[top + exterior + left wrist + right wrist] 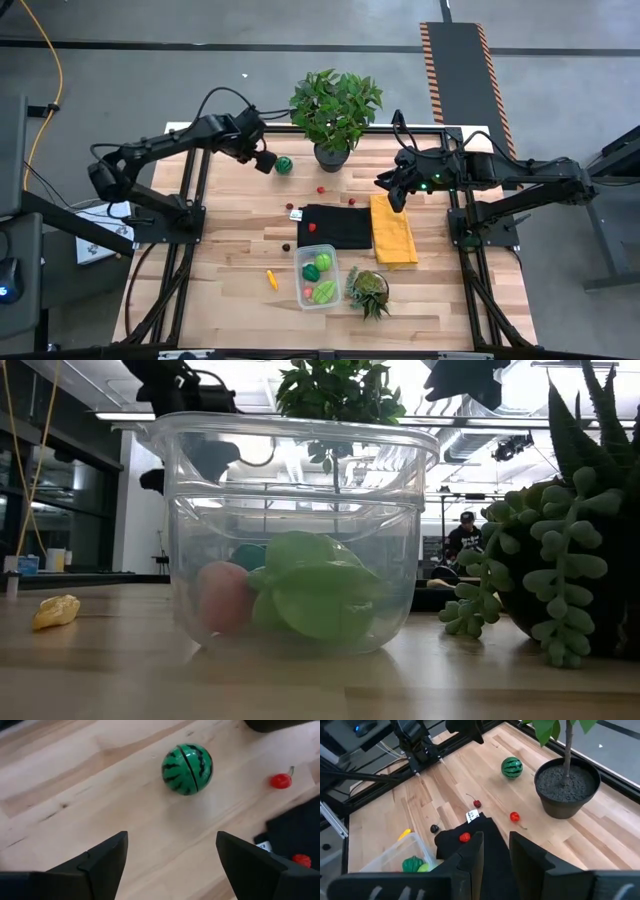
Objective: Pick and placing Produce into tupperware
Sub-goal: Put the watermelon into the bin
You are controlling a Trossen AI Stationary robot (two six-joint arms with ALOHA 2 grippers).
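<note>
Only the low view shows a pink piece [224,598] behind the tupperware [295,530] wall. The left pincer [170,851] stands wide apart, empty, above the worktop [230,200] beside the watermelon ball [187,769]. The right pincer [495,847], fingers narrowly apart, holds nothing. The tupperware's long axis runs front-to-back, beside the succulent [369,291].

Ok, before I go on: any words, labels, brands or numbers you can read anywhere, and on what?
None can be read.
White tag at the corner of the black cloth: dark marks on it, too small to read.
Plastic tub, toy watermelon, plant pot: no text shows.
</note>
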